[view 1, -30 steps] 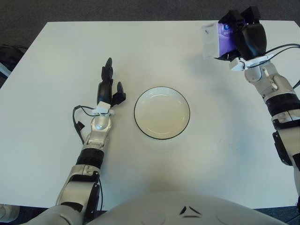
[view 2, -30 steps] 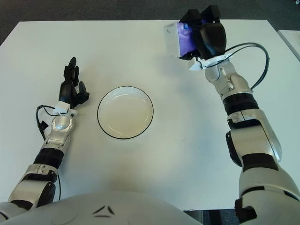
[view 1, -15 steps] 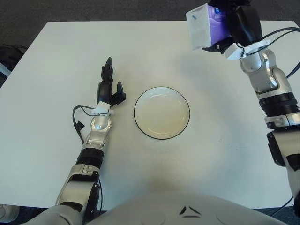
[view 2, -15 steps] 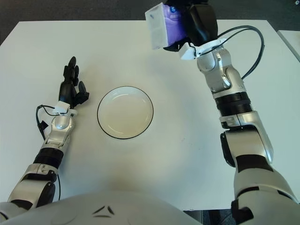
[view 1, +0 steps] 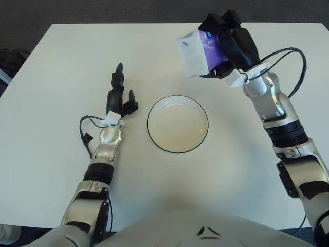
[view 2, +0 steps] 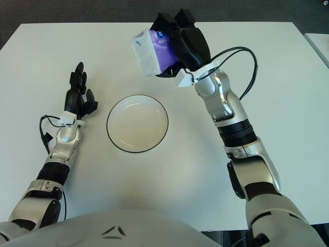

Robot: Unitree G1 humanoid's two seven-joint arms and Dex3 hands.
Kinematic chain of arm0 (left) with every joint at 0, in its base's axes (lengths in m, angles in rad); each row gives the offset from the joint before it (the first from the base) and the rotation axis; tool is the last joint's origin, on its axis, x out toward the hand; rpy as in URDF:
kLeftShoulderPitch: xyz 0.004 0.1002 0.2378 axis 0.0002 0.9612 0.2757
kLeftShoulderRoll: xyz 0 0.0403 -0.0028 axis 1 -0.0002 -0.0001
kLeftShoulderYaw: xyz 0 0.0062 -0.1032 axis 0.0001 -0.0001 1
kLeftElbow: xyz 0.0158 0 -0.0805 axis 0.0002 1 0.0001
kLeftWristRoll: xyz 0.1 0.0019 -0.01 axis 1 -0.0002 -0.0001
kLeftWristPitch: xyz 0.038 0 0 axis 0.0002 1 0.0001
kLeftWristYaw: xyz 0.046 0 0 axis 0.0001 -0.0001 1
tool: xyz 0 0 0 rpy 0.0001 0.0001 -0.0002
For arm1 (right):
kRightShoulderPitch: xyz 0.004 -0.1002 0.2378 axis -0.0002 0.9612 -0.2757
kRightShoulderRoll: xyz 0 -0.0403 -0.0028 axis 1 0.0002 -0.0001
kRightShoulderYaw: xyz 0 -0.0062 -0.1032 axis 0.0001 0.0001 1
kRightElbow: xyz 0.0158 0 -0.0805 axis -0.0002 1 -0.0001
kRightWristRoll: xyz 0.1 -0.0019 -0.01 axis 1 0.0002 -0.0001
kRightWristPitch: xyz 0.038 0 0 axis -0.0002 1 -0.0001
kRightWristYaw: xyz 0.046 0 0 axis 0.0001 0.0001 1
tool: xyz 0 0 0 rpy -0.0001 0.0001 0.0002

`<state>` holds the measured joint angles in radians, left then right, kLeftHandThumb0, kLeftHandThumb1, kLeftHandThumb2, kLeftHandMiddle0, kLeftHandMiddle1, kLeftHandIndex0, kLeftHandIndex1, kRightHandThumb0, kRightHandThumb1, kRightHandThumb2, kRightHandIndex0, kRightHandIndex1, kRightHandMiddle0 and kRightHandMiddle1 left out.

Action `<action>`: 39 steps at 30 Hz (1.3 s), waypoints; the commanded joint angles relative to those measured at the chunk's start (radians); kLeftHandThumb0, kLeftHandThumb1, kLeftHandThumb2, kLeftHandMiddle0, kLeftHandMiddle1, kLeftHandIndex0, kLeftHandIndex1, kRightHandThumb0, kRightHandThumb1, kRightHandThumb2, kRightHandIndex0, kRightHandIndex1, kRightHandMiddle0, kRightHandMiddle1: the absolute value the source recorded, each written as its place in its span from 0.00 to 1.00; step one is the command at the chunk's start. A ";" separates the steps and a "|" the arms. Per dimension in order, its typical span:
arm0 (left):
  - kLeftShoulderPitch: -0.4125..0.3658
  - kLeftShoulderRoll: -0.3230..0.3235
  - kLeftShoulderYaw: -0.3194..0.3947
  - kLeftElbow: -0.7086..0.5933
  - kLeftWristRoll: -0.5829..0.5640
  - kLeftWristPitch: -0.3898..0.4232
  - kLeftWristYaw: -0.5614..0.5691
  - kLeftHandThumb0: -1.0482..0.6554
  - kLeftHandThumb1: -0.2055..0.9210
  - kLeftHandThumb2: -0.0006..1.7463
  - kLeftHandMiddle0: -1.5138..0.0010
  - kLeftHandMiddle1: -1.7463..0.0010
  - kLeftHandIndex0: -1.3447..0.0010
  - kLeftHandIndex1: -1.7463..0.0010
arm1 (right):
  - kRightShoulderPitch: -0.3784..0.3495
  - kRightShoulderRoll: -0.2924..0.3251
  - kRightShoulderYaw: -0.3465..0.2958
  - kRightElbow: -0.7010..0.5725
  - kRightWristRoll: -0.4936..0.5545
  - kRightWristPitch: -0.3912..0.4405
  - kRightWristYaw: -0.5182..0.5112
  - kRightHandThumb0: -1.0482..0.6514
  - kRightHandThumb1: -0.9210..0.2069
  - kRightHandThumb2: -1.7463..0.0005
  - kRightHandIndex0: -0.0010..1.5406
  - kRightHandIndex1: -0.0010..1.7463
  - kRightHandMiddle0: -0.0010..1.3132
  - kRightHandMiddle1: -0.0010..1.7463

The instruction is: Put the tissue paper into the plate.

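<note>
Beyond plate [view 1: 177, 123], right hand [view 1: 234, 46] gripping tissue pack [view 1: 198, 51] (fingers curled)

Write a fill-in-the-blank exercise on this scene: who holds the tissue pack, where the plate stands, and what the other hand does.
1. The tissue pack is gripped by the ____ hand.
2. The plate, white with a dark rim, holds ____.
3. The left hand shows to the ____ of the plate, fingers open.
4. The pack is held ____ the table, not on it.

Missing words: right; nothing; left; above
</note>
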<state>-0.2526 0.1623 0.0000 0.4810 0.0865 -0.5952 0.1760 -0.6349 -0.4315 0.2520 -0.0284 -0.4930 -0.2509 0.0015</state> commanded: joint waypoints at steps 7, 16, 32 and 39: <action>0.191 -0.013 -0.019 0.183 0.034 -0.008 -0.016 0.15 1.00 0.53 0.87 1.00 1.00 0.79 | 0.111 0.010 0.023 -0.188 0.169 -0.035 0.205 0.59 0.61 0.21 0.82 1.00 0.77 1.00; 0.171 0.002 -0.021 0.240 0.055 -0.037 -0.001 0.14 1.00 0.53 0.89 1.00 1.00 0.81 | 0.116 -0.004 0.062 -0.261 0.212 -0.011 0.373 0.60 0.61 0.22 0.80 1.00 0.75 1.00; 0.144 0.012 -0.025 0.306 0.053 -0.073 0.002 0.12 1.00 0.54 0.89 1.00 1.00 0.81 | 0.125 0.001 0.058 -0.275 0.213 -0.040 0.466 0.57 0.57 0.26 0.77 1.00 0.71 1.00; 0.137 0.013 -0.030 0.320 0.058 -0.080 0.006 0.13 1.00 0.53 0.89 1.00 1.00 0.80 | 0.134 0.005 0.053 -0.275 0.201 -0.048 0.471 0.56 0.55 0.27 0.77 1.00 0.69 1.00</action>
<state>-0.3134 0.2046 -0.0008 0.5892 0.0903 -0.6411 0.1706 -0.5244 -0.4203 0.3088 -0.2706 -0.3015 -0.2672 0.4618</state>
